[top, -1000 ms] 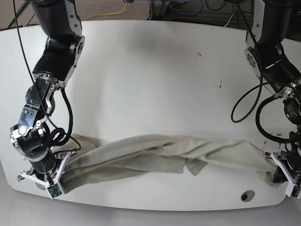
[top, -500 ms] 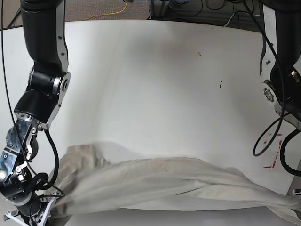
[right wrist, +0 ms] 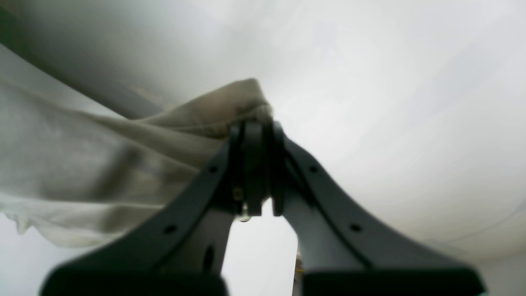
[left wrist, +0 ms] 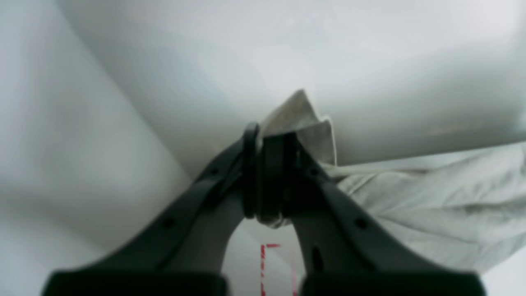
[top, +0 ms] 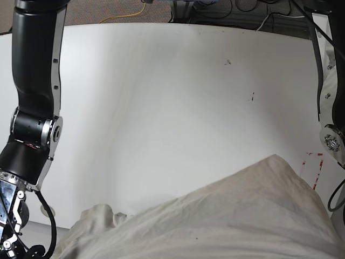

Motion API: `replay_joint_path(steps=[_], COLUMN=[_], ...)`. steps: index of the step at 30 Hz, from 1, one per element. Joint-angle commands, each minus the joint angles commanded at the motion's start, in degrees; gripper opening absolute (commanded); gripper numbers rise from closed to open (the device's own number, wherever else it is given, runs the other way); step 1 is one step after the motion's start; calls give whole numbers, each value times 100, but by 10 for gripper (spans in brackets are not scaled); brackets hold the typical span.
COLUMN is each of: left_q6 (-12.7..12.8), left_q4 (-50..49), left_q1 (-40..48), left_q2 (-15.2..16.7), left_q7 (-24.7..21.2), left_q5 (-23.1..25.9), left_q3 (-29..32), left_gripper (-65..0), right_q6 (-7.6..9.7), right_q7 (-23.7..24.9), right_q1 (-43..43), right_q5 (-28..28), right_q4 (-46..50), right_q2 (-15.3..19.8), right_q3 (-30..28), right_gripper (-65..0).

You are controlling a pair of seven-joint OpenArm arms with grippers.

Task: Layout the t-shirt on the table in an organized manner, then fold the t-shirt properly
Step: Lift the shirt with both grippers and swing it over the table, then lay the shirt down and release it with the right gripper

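Lifting: left wrist view, left gripper is clamped on the t-shirt, cloth trailing to 3 o'clock. Right wrist view, right gripper pinches a bunched edge, cloth toward 9. Base view: the shirt, a twisted rope a second ago, now billows at 6 above the table, likely mid-fling to spread.

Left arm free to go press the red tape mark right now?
Probably not. The left end effector is shut on a t-shirt corner, held above the red tape mark; it would have to let go first.

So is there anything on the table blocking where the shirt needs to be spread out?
Nothing visible is in the way. The table ahead of the t-shirt is bare apart from a few dark specks and red tape near its edge.
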Motion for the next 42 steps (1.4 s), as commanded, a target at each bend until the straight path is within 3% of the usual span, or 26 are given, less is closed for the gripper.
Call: replay_joint_path(steps=[8,17,25,34,42], left_q6=[0,0,0,0,0], left_q4=[70,1275,2040,2558,2567], left_q1=[0,1729,3768,6203,7531], left_q2=[-290,-325,-229,-193,-193], left_q7=[369,400,400,400,387], left_q5=[-26,-26,-97,-1002,-1327], left_q3=[53,35,-299,-888,-949], left_gripper=[-647,-647,-647,-647,-647], right_q6=[0,0,0,0,0], right_q7=[-422,-879,-1143,-1116,-642], right_q1=[-870,-2813,-4633,-6479,-7402], right_q5=[0,9,9,9,9], right_q4=[422,1881,3095,3534,3525], right_q2=[229,193,-360,-1090,-1354], right_q3=[53,563,958,1371,1407], right_gripper=[-650,-650,-650,-650,-648])
